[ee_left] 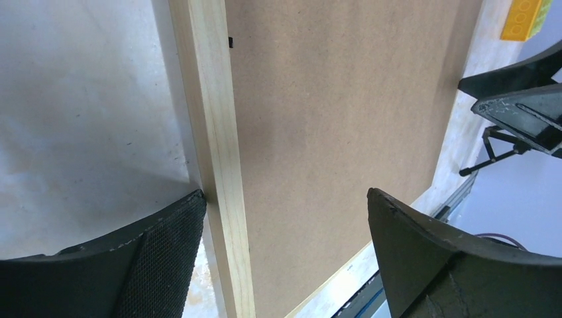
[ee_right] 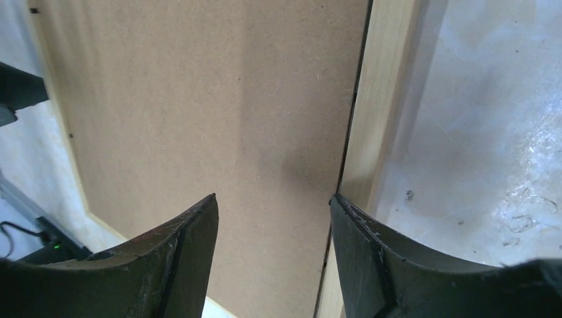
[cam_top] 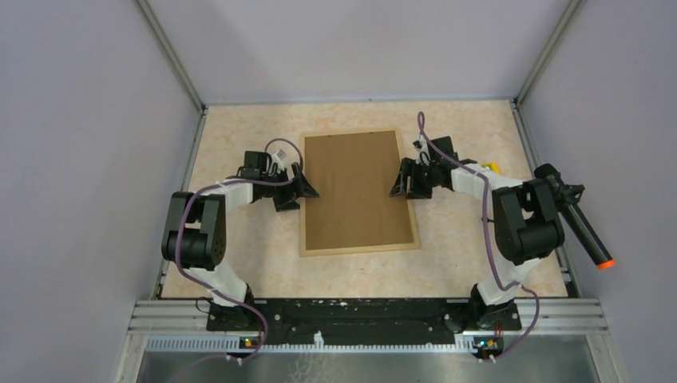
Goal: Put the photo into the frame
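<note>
The gripper is hovering, jaws apart, over the board (filling the upper left); a rail of the frame is running down right of centre.

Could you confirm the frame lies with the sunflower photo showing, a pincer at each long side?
Not quite: the top external view shows the frame lying brown back up, no photo visible; the left pincer and right pincer are at its long sides.
</note>
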Motion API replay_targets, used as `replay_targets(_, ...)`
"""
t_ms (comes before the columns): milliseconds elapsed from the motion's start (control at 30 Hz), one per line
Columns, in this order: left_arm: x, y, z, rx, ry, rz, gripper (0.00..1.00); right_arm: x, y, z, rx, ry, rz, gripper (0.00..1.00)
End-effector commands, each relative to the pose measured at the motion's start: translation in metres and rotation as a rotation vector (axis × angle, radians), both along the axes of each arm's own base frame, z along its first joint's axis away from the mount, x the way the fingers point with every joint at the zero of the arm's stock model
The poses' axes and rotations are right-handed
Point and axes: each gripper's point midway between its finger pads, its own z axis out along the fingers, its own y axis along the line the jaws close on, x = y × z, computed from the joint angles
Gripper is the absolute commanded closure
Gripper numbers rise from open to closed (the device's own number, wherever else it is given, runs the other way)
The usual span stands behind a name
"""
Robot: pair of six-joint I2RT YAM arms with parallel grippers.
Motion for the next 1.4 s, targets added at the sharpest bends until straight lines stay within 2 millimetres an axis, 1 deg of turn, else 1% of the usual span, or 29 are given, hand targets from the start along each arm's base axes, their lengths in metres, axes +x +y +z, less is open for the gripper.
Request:
replay_targets(0, -0.018, -0.018, -0.019, -0.073, 0.052, -0.094, 0.05, -0.015, 0.052, 0.034, 0.346, 0.044, 0.112, 0.41)
replay_targets(33, -0.021, -0.02, -0.018, -0.088, 0.06, -0.104, 0.05, -0.014, 0.062, 0.047, 0.417, 0.021, 0.13, 0.43)
replay_targets(67, -0.023, -0.022, -0.017, -0.099, 0.063, -0.115, 0.05, -0.018, 0.068, 0.055, 0.452, 0.028, 0.136, 0.44)
replay_targets(167, -0.03, -0.027, -0.013, -0.113, 0.063, -0.153, 0.06, -0.025, 0.081, 0.068, 0.462, 0.016, 0.15, 0.45)
replay_targets(267, -0.036, -0.029, -0.011, -0.119, 0.068, -0.176, 0.06, -0.031, 0.09, 0.071, 0.428, 0.004, 0.154, 0.46)
replay_targets(400, -0.045, -0.032, -0.007, -0.127, 0.069, -0.198, 0.06, -0.045, 0.102, 0.072, 0.401, 0.005, 0.167, 0.48)
replay_targets(567, -0.058, -0.034, -0.009, -0.112, 0.061, -0.207, 0.06, -0.071, 0.106, 0.058, 0.293, 0.031, 0.17, 0.5)
replay_targets(633, -0.063, -0.036, -0.012, -0.116, 0.07, -0.214, 0.07, -0.08, 0.105, 0.051, 0.252, 0.031, 0.16, 0.53)
replay_targets(700, -0.066, -0.035, -0.015, -0.111, 0.076, -0.216, 0.06, -0.083, 0.096, 0.042, 0.174, 0.019, 0.133, 0.53)
replay_targets(767, -0.068, -0.034, -0.018, -0.1, 0.079, -0.219, 0.06, -0.084, 0.09, 0.034, 0.136, 0.016, 0.118, 0.54)
replay_targets(900, -0.067, -0.031, -0.021, -0.069, 0.081, -0.226, 0.06, -0.083, 0.088, 0.022, 0.11, 0.022, 0.114, 0.57)
replay_targets(967, -0.067, -0.031, -0.022, -0.067, 0.078, -0.227, 0.06, -0.082, 0.085, 0.015, 0.067, 0.028, 0.112, 0.58)
replay_targets(1033, -0.068, -0.032, -0.022, -0.069, 0.077, -0.226, 0.06, -0.079, 0.083, 0.013, 0.023, 0.015, 0.113, 0.59)
replay_targets(1167, -0.071, -0.036, -0.026, -0.074, 0.089, -0.236, 0.06, -0.077, 0.09, 0.01, -0.015, 0.0, 0.13, 0.59)
replay_targets(1233, -0.073, -0.039, -0.028, -0.076, 0.096, -0.246, 0.06, -0.079, 0.099, 0.007, -0.04, -0.007, 0.149, 0.59)
replay_targets(1267, -0.074, -0.04, -0.029, -0.077, 0.098, -0.25, 0.06, -0.08, 0.103, 0.004, -0.055, -0.003, 0.152, 0.59)
replay_targets(1300, -0.075, -0.042, -0.03, -0.078, 0.102, -0.254, 0.06, -0.081, 0.104, -0.005, -0.082, 0.012, 0.15, 0.59)
replay_targets(1367, -0.076, -0.043, -0.031, -0.084, 0.108, -0.257, 0.06, -0.079, 0.098, -0.024, -0.171, 0.037, 0.102, 0.59)
